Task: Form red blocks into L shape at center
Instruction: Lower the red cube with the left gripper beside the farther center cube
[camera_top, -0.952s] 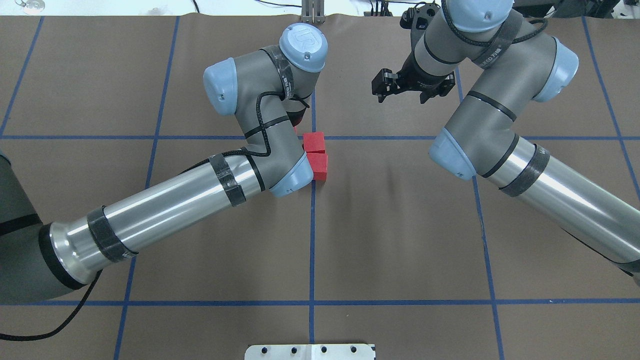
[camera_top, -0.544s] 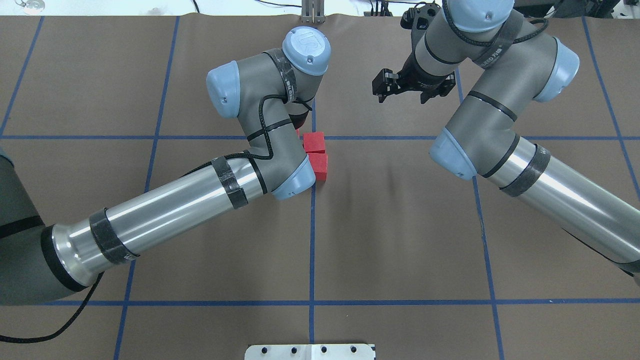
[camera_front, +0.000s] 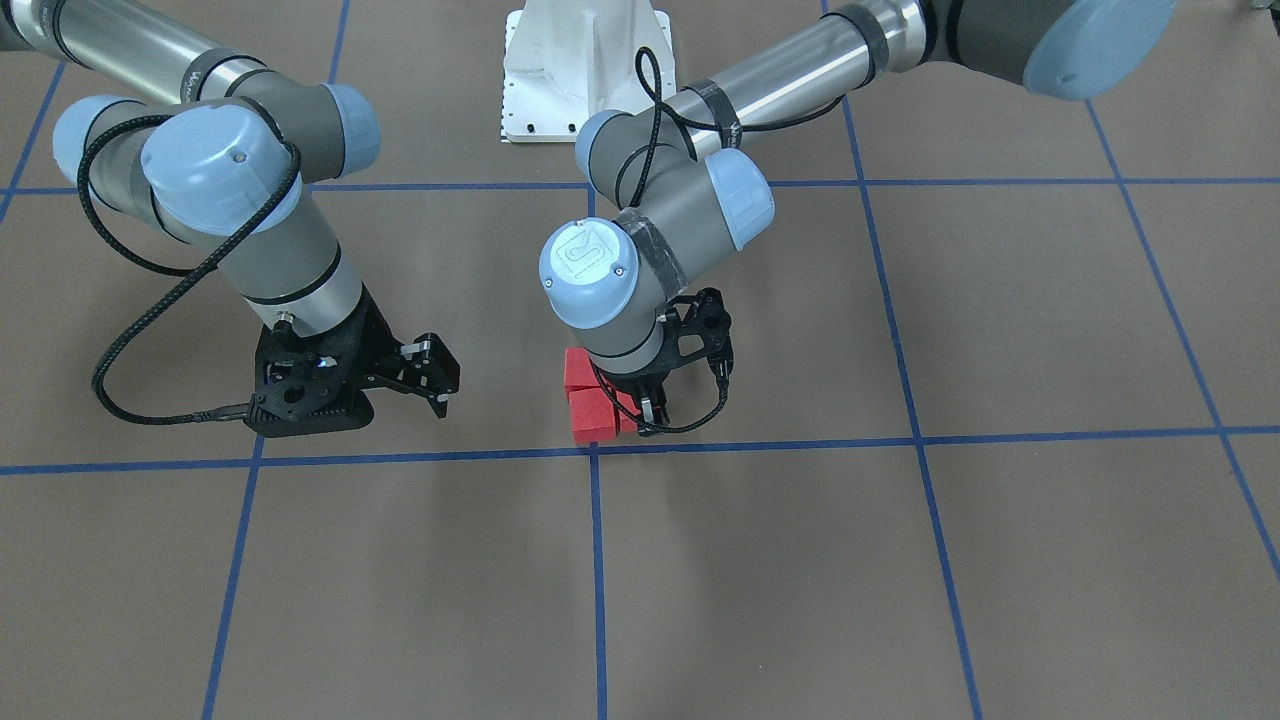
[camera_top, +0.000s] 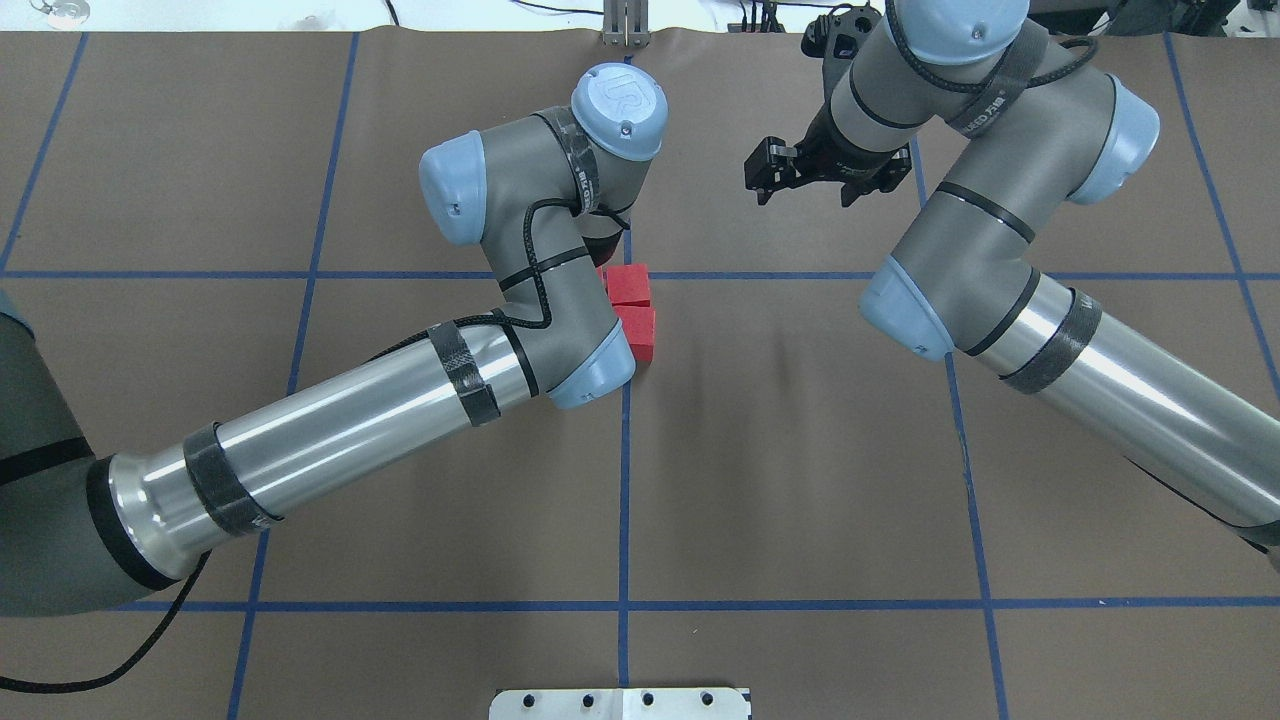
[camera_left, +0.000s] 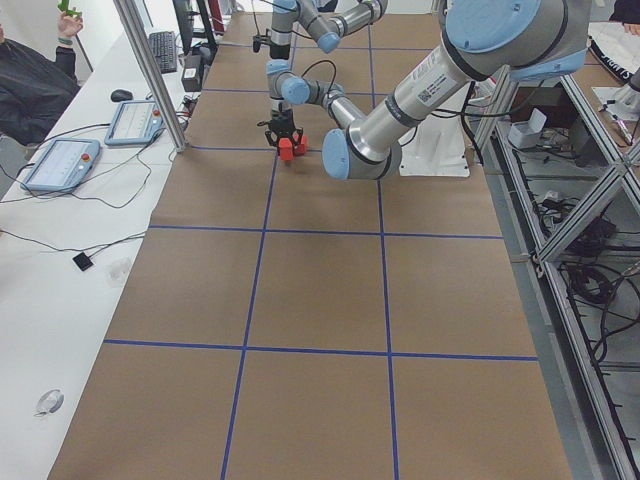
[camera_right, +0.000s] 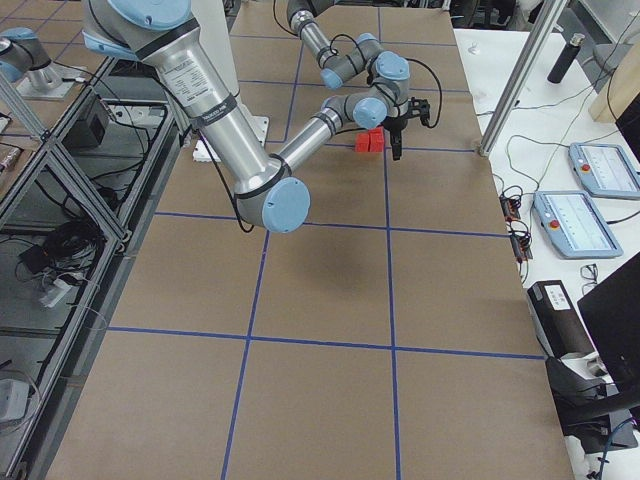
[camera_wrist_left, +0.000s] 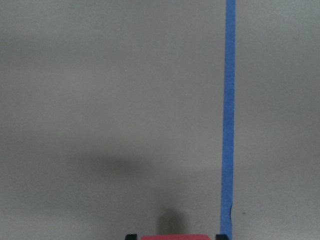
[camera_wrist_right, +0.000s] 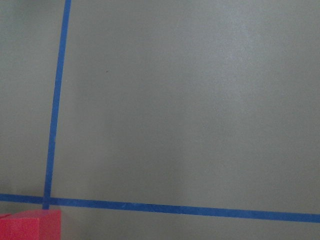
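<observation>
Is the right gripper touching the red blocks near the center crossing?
Apart. The front-facing view shows the right gripper well to the side of the red blocks, with bare brown surface between them.

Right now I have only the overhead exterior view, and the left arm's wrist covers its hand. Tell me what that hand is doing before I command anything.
Observer: In the front-facing view the left hand is down low, right beside the far red block.
Operator: Say whether it holds anything.
Observer: The left wrist view shows the third red block filling the gap between its fingertips.
Operator: Give me that block's place in the shape.
Observer: It sits on the robot's left of the far red block, apparently touching it, so with the near red block the three read as an L.
</observation>
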